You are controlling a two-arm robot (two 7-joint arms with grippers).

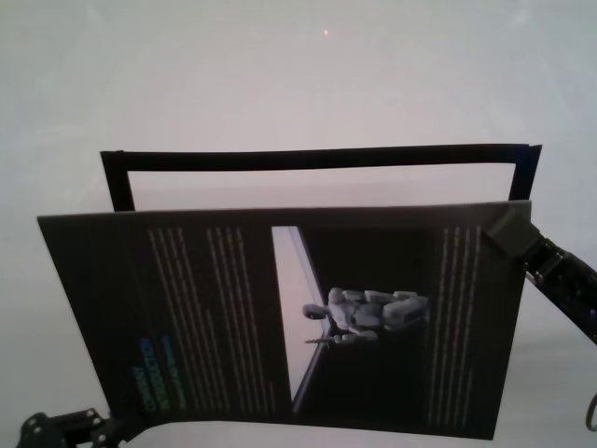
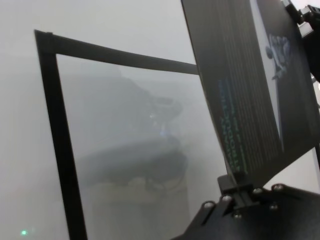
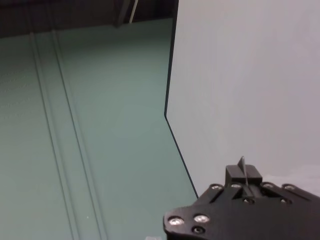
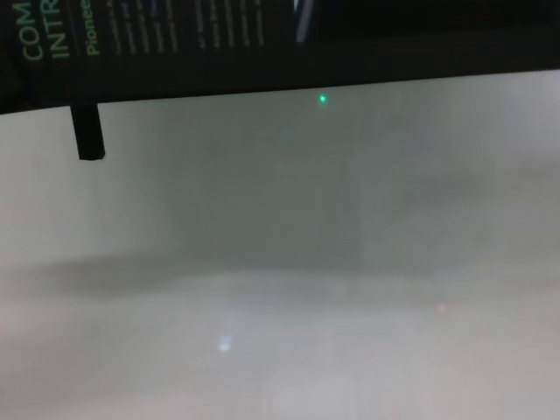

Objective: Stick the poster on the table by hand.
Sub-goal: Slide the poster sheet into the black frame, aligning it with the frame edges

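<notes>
On the pale table (image 1: 280,84) lies a black frame outline (image 1: 317,157). Both grippers, left (image 2: 235,192) and right (image 1: 511,231), clamp the raised poster (image 1: 280,317) (carrying step); next, lower it squarely inside.

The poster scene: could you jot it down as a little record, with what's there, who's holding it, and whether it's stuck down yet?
Poster: black sheet with text columns and a robot picture, held up above the table, not lying flat
Frame outline: black rectangular border on the table behind the poster
Left gripper: pinches the poster's near left corner
Right gripper: pinches the far right corner
Stuck down: not yet
</notes>
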